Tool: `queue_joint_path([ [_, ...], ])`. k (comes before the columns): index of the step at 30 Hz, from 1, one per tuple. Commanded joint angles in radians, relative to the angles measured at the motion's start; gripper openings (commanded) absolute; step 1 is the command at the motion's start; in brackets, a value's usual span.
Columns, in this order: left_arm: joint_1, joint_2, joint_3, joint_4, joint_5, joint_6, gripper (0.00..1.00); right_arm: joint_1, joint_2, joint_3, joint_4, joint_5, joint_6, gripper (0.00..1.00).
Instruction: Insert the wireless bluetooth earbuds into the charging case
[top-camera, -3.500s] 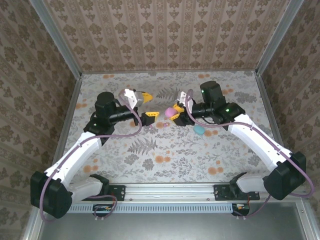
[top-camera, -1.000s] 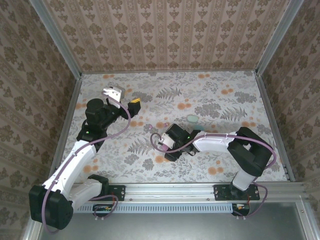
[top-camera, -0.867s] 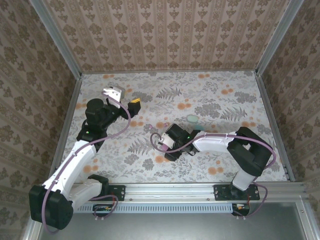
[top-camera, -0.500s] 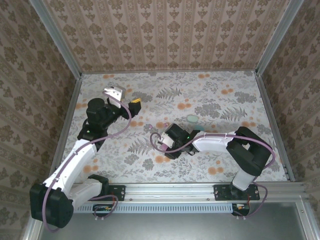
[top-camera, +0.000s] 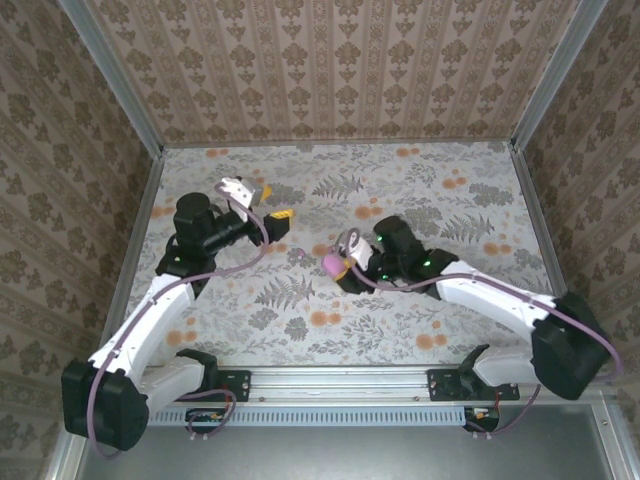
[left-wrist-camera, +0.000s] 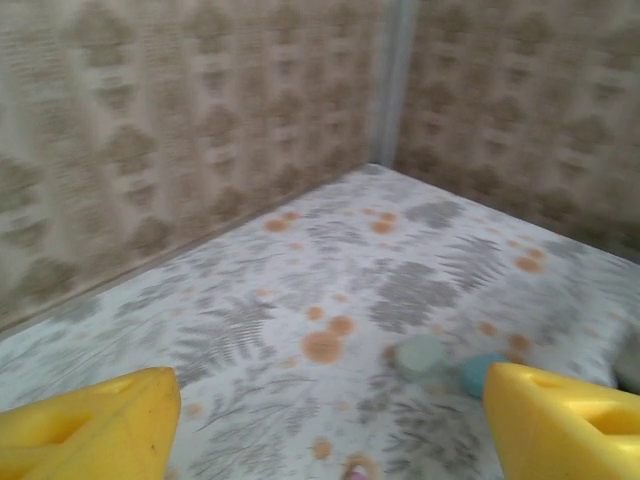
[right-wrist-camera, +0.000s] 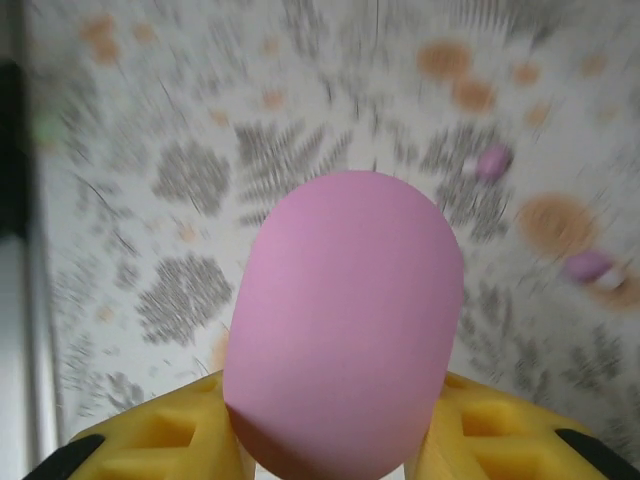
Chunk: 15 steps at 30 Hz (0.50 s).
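Right end effector pinching pink case, blurred likely earbuds beyond, left end effector spread.

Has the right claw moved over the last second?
Yes. The right claw, gripping the pink case, has moved away from the near rail, toward the back wall.

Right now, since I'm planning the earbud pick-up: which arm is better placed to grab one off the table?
Left. The left gripper is open and empty, near a purplish earbud on the table. The right gripper is shut on the pink case, so it's likely occupied.
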Motion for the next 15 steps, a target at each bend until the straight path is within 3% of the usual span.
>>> queue_joint_path([
  [1,0.005,0.044,0.100,-0.103,0.390,0.157,0.80,-0.050,-0.047,0.084,-0.134,-0.238,-0.087,0.38],
  [6,-0.013,0.108,0.193,-0.303,0.571,0.284,0.82,-0.077,-0.090,0.153,-0.198,-0.284,-0.196,0.38],
  [11,-0.080,0.147,0.246,-0.457,0.603,0.411,0.83,-0.079,-0.079,0.192,-0.192,-0.241,-0.228,0.39],
  [15,-0.108,0.164,0.252,-0.474,0.541,0.422,0.84,-0.079,-0.071,0.194,-0.164,-0.233,-0.231,0.39],
])
